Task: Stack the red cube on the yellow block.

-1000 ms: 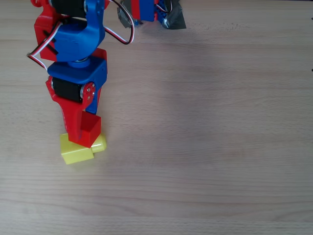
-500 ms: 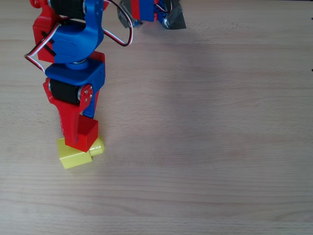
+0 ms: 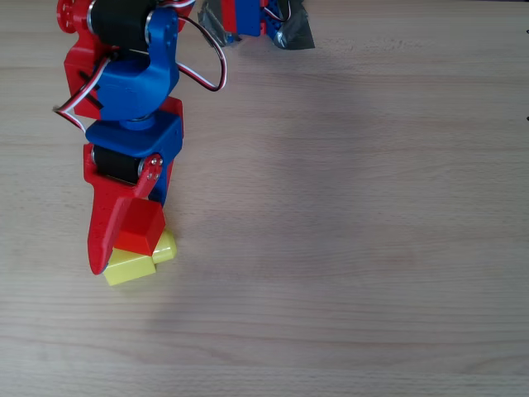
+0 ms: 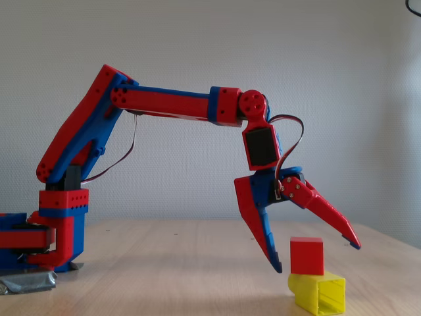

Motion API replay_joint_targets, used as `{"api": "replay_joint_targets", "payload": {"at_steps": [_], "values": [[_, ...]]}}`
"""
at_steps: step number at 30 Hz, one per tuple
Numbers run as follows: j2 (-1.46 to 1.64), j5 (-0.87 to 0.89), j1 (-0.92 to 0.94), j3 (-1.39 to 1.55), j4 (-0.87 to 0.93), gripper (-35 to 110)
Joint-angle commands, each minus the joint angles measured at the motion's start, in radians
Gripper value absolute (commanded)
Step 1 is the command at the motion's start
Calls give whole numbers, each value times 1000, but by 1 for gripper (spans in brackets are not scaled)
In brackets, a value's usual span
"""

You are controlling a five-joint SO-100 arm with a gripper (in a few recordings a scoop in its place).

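While its two fingers stand spread wide, the claw (image 4: 316,257) grips nothing; in the fixed view one finger points down just at 9 o'clock of the red cube (image 4: 307,255) and the other juts out above it toward 3 o'clock, apart from it. Seen from overhead, the long red finger (image 3: 106,231) lies along the cube's 9 o'clock side, perhaps touching it, though that is hard to judge. The red cube (image 3: 140,228) sits on top of the yellow block (image 4: 318,291), set toward one side of it. The yellow block (image 3: 132,266) shows a round stud at its 2 o'clock corner overhead. Both rest on a pale wood-grain surface (image 3: 347,248) before a plain white wall (image 4: 197,46)
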Motion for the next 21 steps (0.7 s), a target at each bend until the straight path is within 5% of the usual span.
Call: {"api": "replay_joint_targets", "payload": {"at_steps": [1,21], "values": [[110,8,-9,-52,-3,44],[123,-3,-95,-74,38,44]]}}
